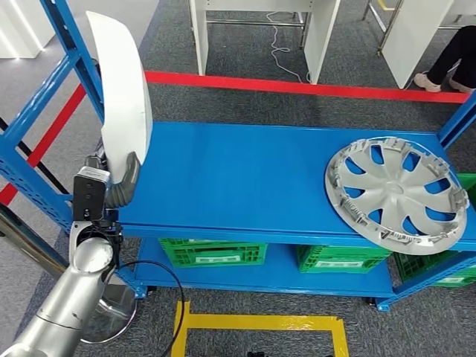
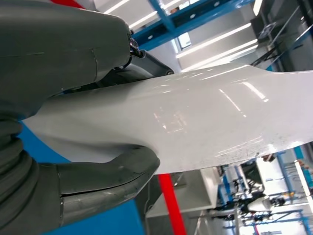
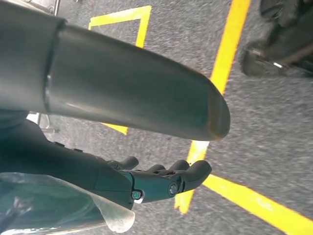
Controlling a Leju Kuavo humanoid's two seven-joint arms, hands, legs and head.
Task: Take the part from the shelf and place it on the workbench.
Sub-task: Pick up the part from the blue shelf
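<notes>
My left hand [image 1: 120,186] grips the white curved part [image 1: 123,97] by its lower edge, thumb on one face and fingers on the other, as the left wrist view shows [image 2: 103,178]; the part [image 2: 207,117] stands upright above the hand, at the left end of the blue shelf [image 1: 236,178]. My right hand [image 3: 158,181] hangs over grey carpet with yellow floor tape [image 3: 221,63], fingers loosely extended and apart, holding nothing. Well right of my left hand, a silver wheel cover [image 1: 396,190] lies flat on the shelf's far end. Below the shelf sit green crates [image 1: 213,253]. Beyond it runs a red barrier belt [image 1: 303,87].
</notes>
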